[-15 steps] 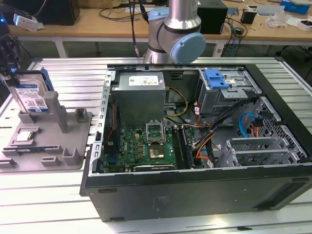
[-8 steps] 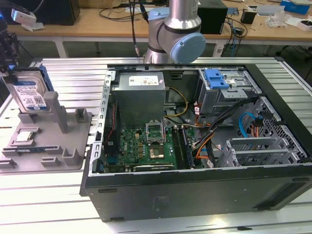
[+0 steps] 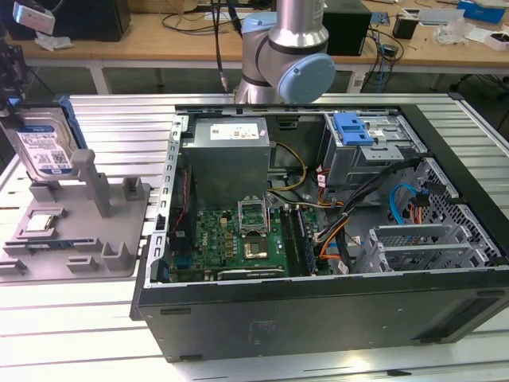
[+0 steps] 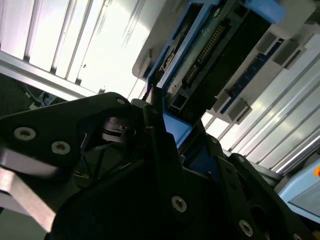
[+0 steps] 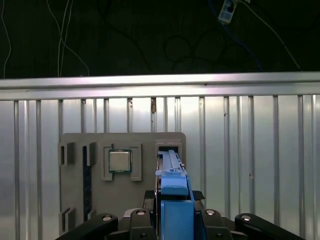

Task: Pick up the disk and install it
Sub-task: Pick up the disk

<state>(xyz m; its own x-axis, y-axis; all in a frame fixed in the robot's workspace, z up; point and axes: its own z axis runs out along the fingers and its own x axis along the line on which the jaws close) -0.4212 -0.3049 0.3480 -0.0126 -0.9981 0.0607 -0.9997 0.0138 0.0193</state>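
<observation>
An open black computer case (image 3: 318, 318) lay on its side on a slatted aluminium table (image 3: 103, 119). Inside it were a green motherboard (image 3: 231, 235), a grey power supply box (image 3: 227, 147) and a grey metal drive cage with a blue latch plate (image 3: 354, 127). The robot arm (image 3: 290, 56) rose behind the case, its pale blue joint cap facing the camera.

A grey fixture tray (image 3: 87, 239) sat on the table towards the exterior view's left, well apart from the drive cage. The disk (image 3: 46, 147) stood on edge over the far end of that tray, label facing the camera, tilted a little, with its blue frame along the sides.

In the first wrist view the gripper (image 5: 174, 196) sat astride the blue-framed edge of the disk (image 5: 175, 210), with black fingers (image 5: 150, 196) on either side and the tray (image 5: 125, 200) below. The second wrist view showed the disk's (image 4: 210, 55) connector end running away from the black jaw parts. The claw appeared clamped on the disk, though the contact faces themselves were hidden behind the frame.

A small square silver chip (image 5: 120, 161) lay in its own recess of the tray, just beside the disk's slot and not touching the disk.
</observation>
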